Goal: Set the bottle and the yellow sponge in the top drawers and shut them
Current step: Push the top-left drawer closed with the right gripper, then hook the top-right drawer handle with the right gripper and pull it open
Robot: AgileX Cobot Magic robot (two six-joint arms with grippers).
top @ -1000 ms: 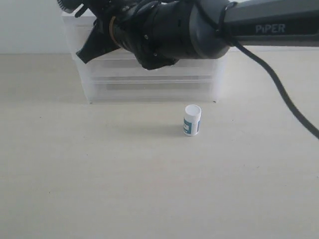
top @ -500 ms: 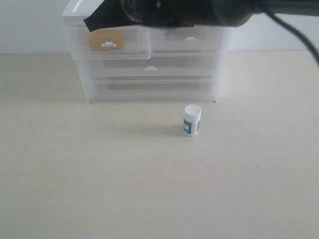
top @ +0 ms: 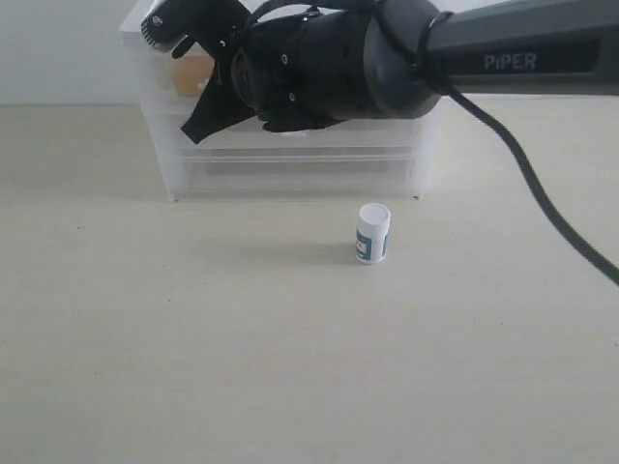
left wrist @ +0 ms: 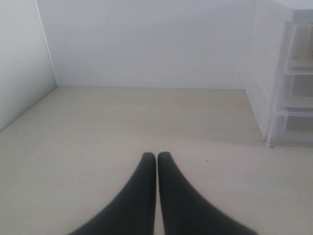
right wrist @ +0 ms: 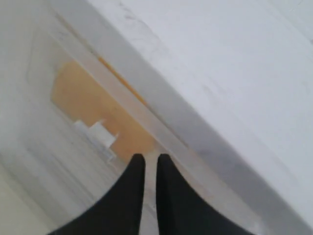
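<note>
Centrally, the bottle, a small white plastic cylinder with a round cap and a teal-blue label band, is standing upright on the counter, a pale matte surface with faint grain. It is standing just in front of the cabinet, a white-framed box of translucent plastic. The yellow sponge, an orange-yellow block, is lying inside the left one of the top drawers and is showing, blurred, through the clear front behind the small white handle. The right gripper, with smooth black tapered jaws, is hovering close before that drawer front, its tips just beside the handle and at the edge of the sponge's outline. The jaws are sitting almost together, a thin slit between them, gripping nothing. The bottle is standing well apart from this gripper, down on the counter. The left gripper is hanging over bare counter near the cabinet's side wall, jaws pressed together and empty. A black cable is trailing from the right arm.
</note>
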